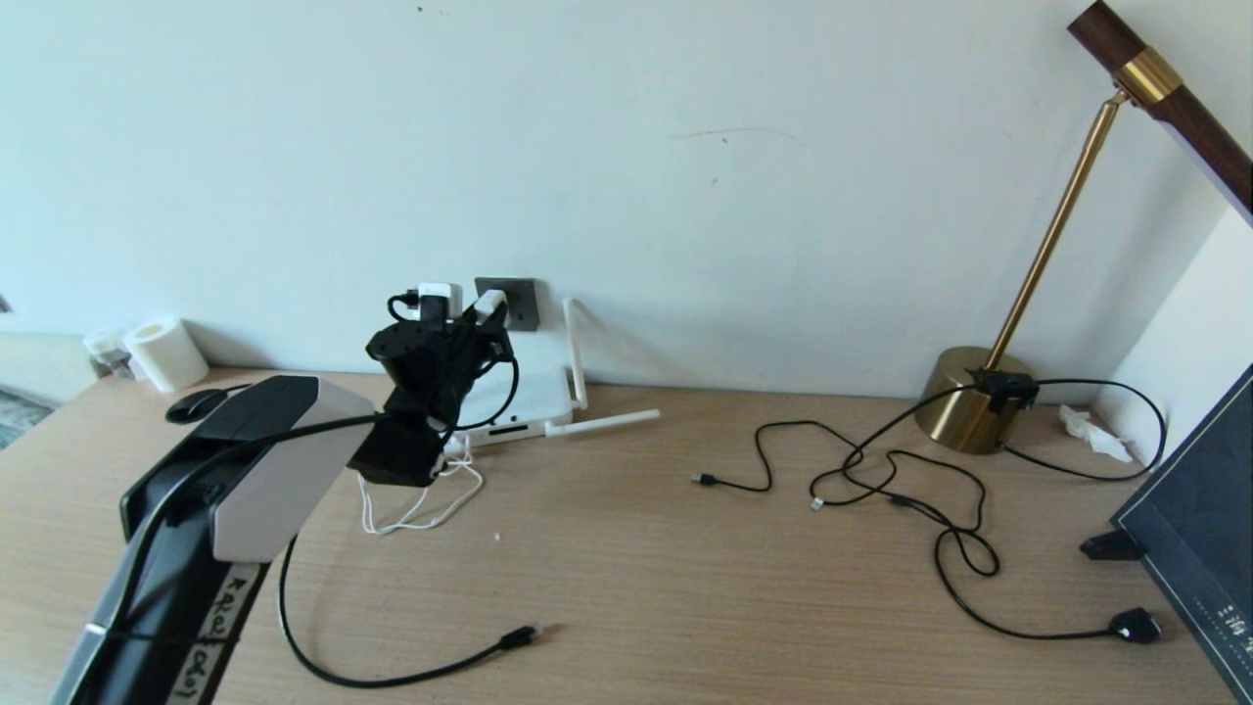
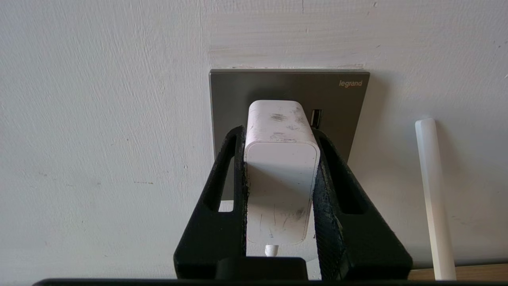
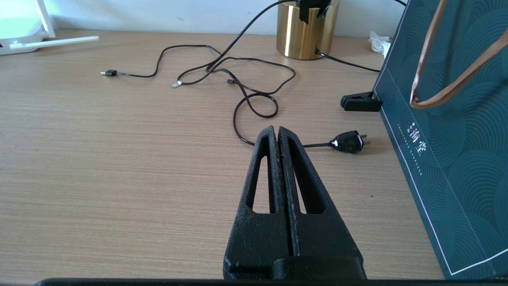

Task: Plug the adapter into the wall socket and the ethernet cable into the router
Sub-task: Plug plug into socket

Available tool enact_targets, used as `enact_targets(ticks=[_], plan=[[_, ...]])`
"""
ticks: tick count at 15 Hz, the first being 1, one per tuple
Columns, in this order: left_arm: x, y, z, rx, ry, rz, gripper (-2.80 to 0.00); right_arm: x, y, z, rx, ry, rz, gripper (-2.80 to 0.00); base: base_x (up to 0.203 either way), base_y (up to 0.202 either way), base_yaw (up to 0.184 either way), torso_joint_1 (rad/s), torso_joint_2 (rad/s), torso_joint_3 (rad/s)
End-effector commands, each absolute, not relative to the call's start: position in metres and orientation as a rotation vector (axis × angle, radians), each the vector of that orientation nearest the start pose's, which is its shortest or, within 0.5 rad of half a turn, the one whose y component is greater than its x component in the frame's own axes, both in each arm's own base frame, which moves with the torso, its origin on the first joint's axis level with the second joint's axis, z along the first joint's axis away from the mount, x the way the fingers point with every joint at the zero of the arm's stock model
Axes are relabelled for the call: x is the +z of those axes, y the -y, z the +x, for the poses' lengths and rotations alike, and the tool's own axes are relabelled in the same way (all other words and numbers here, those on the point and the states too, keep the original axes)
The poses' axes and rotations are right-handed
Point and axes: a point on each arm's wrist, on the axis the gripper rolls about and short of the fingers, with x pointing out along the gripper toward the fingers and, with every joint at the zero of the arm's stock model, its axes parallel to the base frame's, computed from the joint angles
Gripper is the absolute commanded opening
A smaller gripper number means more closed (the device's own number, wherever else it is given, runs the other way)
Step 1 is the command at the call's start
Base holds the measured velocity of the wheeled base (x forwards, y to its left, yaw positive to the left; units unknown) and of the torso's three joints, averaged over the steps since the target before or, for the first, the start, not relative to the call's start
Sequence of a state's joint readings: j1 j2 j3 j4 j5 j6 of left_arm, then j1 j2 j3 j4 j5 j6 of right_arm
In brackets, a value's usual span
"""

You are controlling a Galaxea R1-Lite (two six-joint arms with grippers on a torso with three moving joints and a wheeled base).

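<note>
Left gripper (image 2: 279, 159) has its fingers clamped on both sides of the adapter (image 2: 281, 174), holding it square against the wall socket (image 2: 341, 103), which I'd guess keeps the pins lined up for a straight push. Can't tell if it's fully seated. The plate reads "legrand" in the corner. The router (image 1: 524, 397) sits right below on the desk (image 1: 685, 587), and the ethernet cable (image 1: 392, 676) lies loose in front, plug end free. Right gripper (image 3: 278, 137) hangs over the desk with fingers pressed together, holding nothing, beside a dark green bag (image 3: 456, 159) with printing I can't read.
</note>
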State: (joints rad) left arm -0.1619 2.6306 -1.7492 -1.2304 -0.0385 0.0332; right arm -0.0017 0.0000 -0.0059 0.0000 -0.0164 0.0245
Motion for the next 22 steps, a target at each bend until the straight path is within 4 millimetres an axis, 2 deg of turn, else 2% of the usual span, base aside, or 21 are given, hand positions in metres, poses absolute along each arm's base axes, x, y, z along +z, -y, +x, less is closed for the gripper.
enact_targets(ticks=[1, 6, 17, 22], plan=[[0.092, 0.088, 0.521, -0.196, 0.353, 0.011, -2.80, 0.077, 0.000, -0.023, -0.018, 0.006, 0.025, -2.80, 0.000, 0.000, 0.000, 0.000, 0.00, 0.000], [0.092, 0.095, 0.519, -0.207, 0.351, 0.008, -2.80, 0.077, 0.000, -0.023, -0.018, 0.006, 0.024, -2.80, 0.000, 0.000, 0.000, 0.000, 0.00, 0.000], [0.092, 0.096, 0.518, -0.186, 0.349, 0.004, -2.80, 0.077, 0.000, -0.023, -0.018, 0.006, 0.025, -2.80, 0.000, 0.000, 0.000, 0.000, 0.00, 0.000], [0.092, 0.105, 0.516, -0.199, 0.348, 0.000, -2.80, 0.077, 0.000, -0.023, -0.018, 0.006, 0.025, -2.80, 0.000, 0.000, 0.000, 0.000, 0.00, 0.000]])
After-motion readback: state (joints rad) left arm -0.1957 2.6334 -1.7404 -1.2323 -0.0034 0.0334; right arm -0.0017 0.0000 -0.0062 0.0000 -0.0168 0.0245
